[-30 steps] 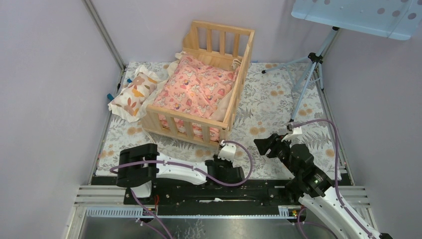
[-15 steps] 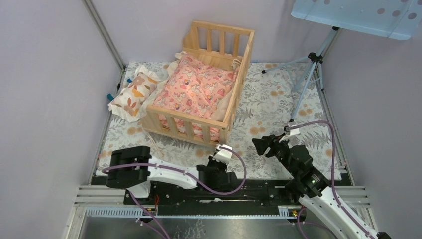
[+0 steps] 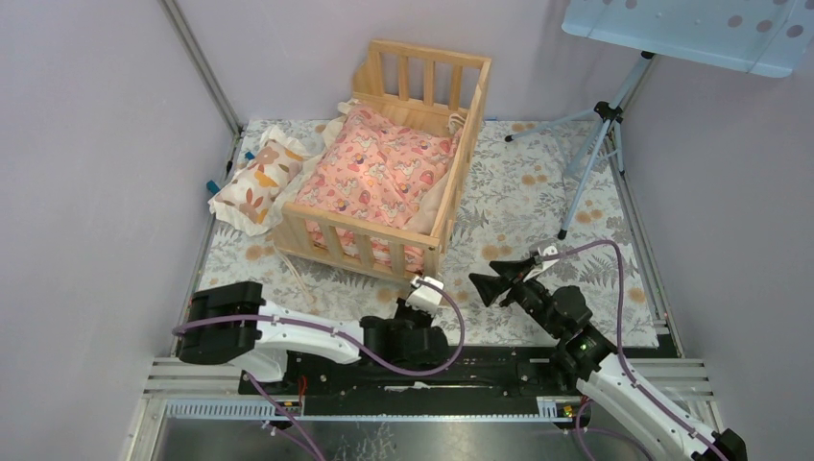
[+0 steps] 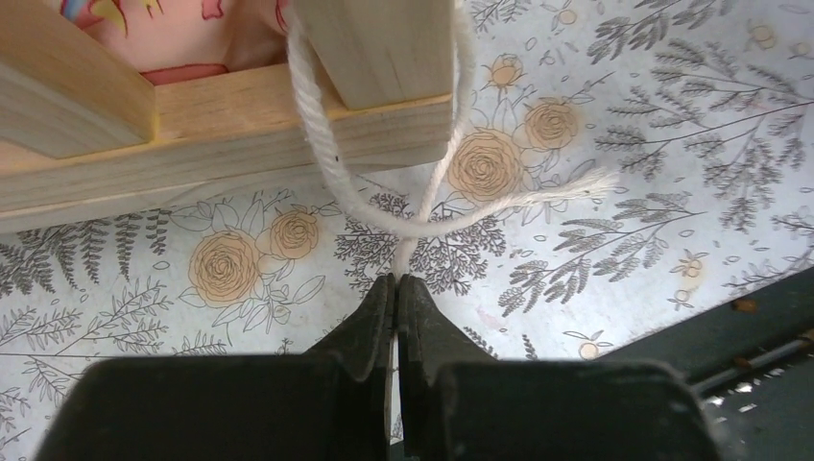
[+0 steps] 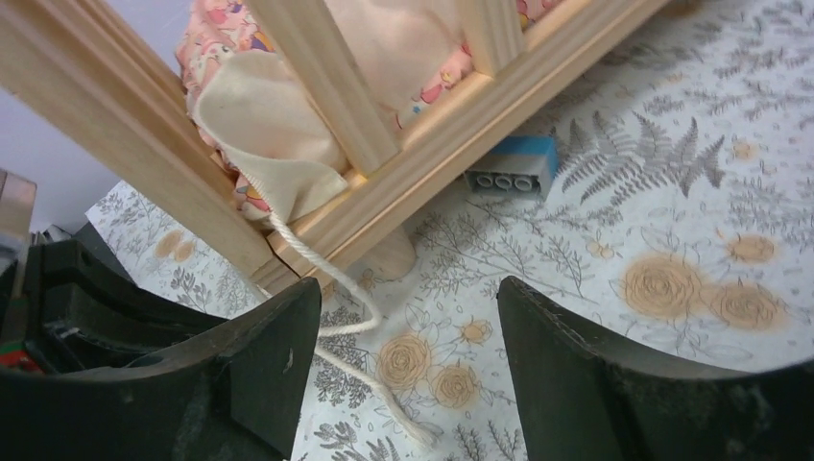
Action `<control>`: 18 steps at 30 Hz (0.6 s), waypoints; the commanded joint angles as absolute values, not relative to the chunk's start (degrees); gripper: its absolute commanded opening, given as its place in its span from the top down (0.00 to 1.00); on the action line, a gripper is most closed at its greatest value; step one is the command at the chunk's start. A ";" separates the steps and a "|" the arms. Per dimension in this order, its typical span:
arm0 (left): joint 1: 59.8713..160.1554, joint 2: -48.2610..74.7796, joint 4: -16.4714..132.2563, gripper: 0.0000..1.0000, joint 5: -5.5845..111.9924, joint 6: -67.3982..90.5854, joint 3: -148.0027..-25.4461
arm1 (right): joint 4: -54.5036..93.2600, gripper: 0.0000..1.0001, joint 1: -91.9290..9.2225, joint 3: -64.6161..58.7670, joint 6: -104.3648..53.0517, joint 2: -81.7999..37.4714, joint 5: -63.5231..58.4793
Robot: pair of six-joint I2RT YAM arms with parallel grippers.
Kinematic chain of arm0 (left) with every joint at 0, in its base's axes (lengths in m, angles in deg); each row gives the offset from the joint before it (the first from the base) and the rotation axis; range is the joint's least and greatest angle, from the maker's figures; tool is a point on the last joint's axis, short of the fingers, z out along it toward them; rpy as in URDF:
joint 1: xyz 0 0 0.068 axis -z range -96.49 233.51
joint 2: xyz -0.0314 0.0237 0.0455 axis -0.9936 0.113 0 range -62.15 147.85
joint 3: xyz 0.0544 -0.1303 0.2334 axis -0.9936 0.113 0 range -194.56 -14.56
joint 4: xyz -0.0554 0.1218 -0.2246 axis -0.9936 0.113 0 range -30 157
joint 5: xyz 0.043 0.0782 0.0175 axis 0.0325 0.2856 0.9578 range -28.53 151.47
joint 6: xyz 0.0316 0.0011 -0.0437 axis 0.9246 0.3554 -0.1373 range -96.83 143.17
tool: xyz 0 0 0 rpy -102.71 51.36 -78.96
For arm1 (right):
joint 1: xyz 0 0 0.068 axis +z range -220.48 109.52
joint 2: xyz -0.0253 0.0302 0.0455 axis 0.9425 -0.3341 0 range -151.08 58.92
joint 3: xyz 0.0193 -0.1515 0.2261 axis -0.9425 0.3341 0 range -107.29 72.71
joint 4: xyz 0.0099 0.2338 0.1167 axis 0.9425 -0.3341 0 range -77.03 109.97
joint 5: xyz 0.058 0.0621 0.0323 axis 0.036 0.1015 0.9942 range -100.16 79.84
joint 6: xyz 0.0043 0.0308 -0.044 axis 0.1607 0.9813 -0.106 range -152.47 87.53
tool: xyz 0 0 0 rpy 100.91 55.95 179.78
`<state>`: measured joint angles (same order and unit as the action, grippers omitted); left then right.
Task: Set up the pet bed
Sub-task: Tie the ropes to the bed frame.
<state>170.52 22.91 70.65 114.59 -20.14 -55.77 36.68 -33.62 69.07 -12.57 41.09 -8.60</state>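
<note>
Pet bed (image 3: 365,224): 1, cushion (image 3: 379,168) laid inside. Pillow (image 3: 251,182): 1, outside bed's left side, unplaced. My left gripper (image 4: 396,288): pinching cord (image 4: 326,163) at bed's near corner post. My right gripper (image 5: 403,298): wide, empty, beside that corner.

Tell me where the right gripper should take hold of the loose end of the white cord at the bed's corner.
Grip the white cord on its free tail, just behind the frayed tip, where it lies flat on the mat, clear of the corner post of the pet bed. Come down from above, fingers across the strand. The left gripper pinches the other strand, so stay off that one.
</note>
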 commanded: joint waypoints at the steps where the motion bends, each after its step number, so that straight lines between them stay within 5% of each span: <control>1: 170.26 18.37 70.43 1.00 110.99 -19.44 -55.21 | 50.04 0.25 -33.48 71.41 -18.08 40.55 -3.30; 18: 169.82 7.76 71.89 1.00 104.06 -11.41 -56.49 | 51.92 0.30 -33.44 72.35 -23.52 42.22 12.82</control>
<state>170.41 9.69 71.26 105.67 -13.69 -53.38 46.21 -33.62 72.02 -21.58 43.58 4.73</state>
